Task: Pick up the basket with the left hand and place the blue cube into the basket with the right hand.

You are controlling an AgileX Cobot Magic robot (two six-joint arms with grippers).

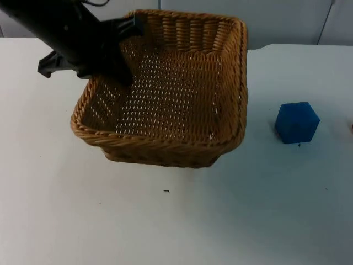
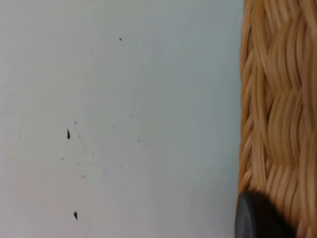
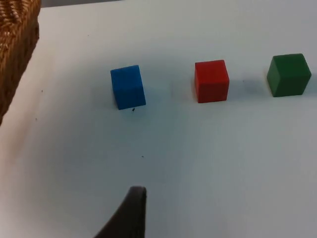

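Red cube and green cube sit on the white surface, both ahead of the right gripper, well apart from it. Red cube nearer the gripper's line, green cube further out to the side; near each other, not touching. Both upright, flat on the surface. Grey partition wall behind the surface. Small dark specks on the surface.

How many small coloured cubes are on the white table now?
3. The blue cube stands nearest the woven wicker basket, the red cube beside it, and the green cube farthest in the row. Others may be hidden behind the basket.
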